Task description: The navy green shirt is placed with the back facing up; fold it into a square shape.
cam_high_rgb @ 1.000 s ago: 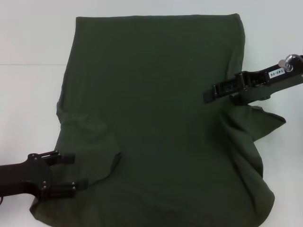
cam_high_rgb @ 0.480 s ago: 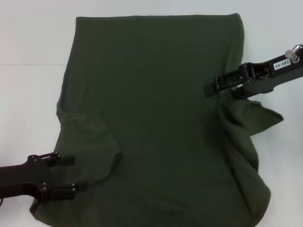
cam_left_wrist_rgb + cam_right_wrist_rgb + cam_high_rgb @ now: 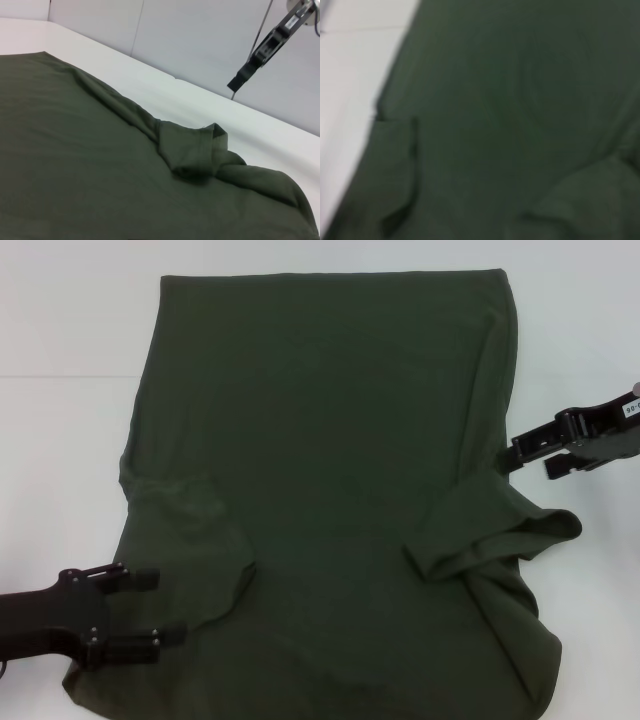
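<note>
Left gripper (image 3: 148,608) fingers spread, holding nothing, at 8 o'clock over the folded-in left sleeve. Right gripper (image 3: 528,454) fingers wide apart, empty, at 3 o'clock just off the shirt edge. Navy green shirt (image 3: 330,440) flat on white table (image 3: 60,440), right sleeve folded inward.

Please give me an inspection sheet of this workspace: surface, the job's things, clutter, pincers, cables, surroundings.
Surface: white table.
Job's things: navy green shirt spread out, plain side up; both sleeves folded inward, the right one rumpled.
Clutter: nothing seen.
Pincers: left pincer open, low over the shirt's near left corner; right pincer open, holding nothing, just off the shirt's right edge.
Cables: nothing seen.
Surroundings: pale wall panels behind the table.
</note>
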### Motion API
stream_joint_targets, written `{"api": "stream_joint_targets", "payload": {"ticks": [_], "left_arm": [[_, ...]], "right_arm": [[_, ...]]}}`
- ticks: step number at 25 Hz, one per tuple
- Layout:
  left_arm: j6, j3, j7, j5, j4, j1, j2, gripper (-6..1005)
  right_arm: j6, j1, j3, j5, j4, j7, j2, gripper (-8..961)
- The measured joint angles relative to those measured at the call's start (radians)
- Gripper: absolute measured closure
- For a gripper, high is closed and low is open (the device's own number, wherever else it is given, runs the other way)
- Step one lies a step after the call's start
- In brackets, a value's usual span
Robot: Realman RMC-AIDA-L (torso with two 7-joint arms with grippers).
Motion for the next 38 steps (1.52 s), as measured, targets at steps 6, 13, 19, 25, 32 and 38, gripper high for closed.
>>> {"api": "stream_joint_targets", "payload": {"ticks": [6, 13, 19, 25, 32, 38], "left_arm": [[-0.007, 0.000, -0.007, -0.002, 0.000, -0.005, -0.001, 112], [-0.011, 0.000, -0.007, -0.005, -0.001, -0.009, -0.007, 111], [-0.023, 0.000, -0.007, -0.006, -0.004, -0.022, -0.011, 111], [-0.034, 0.001, -0.007, -0.006, -0.005, -0.031, -0.013, 112], [-0.048, 0.004, -0.006, -0.002, -0.004, -0.039, -0.014, 111], [-0.050, 0.002, -0.002, -0.002, -0.005, -0.041, -0.019, 111]], "right_arm": [[0.006, 0.025, 0.002, -0.077, -0.012, -0.016, 0.012, 150], [0.075, -0.061, 0.005, -0.088, -0.001, -0.011, -0.010, 151], [0.122, -0.096, -0.010, -0.125, 0.002, -0.076, -0.012, 152], [0.188, -0.089, -0.043, -0.162, 0.068, -0.087, -0.007, 152], [0.260, -0.061, -0.112, -0.203, 0.135, -0.080, 0.009, 153], [0.289, -0.049, -0.127, -0.204, 0.143, -0.080, 0.022, 154]]}}
